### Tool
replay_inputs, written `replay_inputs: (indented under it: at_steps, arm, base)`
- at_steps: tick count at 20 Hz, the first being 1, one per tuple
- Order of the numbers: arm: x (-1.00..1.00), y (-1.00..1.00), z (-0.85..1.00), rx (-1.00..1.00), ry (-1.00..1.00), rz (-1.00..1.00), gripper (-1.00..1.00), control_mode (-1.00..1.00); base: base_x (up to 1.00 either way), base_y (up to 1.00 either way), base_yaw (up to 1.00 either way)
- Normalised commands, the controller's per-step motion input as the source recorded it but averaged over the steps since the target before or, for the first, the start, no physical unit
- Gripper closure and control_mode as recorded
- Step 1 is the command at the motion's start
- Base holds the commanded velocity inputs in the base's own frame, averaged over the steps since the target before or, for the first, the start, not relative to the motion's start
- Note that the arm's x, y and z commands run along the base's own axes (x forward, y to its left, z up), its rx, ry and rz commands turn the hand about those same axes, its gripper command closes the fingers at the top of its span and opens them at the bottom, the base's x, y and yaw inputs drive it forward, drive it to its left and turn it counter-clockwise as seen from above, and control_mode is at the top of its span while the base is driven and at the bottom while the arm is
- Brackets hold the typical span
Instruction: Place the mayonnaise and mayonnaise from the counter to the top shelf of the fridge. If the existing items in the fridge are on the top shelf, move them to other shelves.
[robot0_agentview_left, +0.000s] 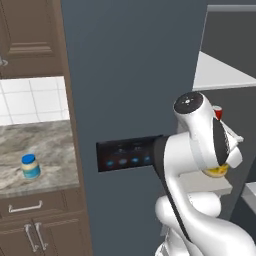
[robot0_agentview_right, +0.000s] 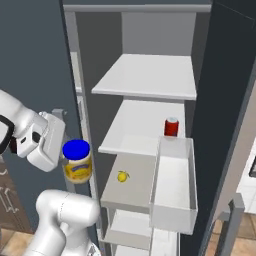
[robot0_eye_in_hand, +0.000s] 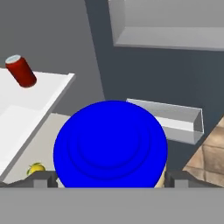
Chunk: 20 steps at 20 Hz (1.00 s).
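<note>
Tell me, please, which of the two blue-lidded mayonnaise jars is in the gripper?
The cream-yellow, yellow-labelled mayonnaise jar, held in the gripper beside the open fridge; the smaller whitish jar stands alone on the marbled counter.

The grey-brown marbled stone counter (robot0_agentview_left: 47, 150) at the left of the left base view looks polished, above brown wooden cabinets (robot0_agentview_left: 35, 227) with silver metal handles. The cream-yellow jar with a blue lid (robot0_agentview_right: 77, 161) has a smooth, glossy plastic-looking cap (faint rings show in the hand view). The flat white shelf boards (robot0_agentview_right: 150, 77) look matt; the small red cylindrical can (robot0_agentview_right: 171, 127) has a metallic top.
</note>
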Motion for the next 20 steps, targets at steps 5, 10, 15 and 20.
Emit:
replay_inputs:
  at_steps: [5,10,15,20]
  arm:
    - [0.00,0.00,0.00,0.00,0.00,0.00,1.00,1.00]
    - [0.00,0.00,0.00,0.00,0.00,0.00,1.00,1.00]
    - [0.00,0.00,0.00,0.00,0.00,0.00,1.00,1.00]
    - [0.00,0.00,0.00,0.00,0.00,0.00,1.00,1.00]
  base:
    - [-0.07,-0.51,0.12]
    - [-0.04,-0.23,0.07]
    - [-0.02,-0.06,0.03]
    - [-0.35,-0.44,0.01]
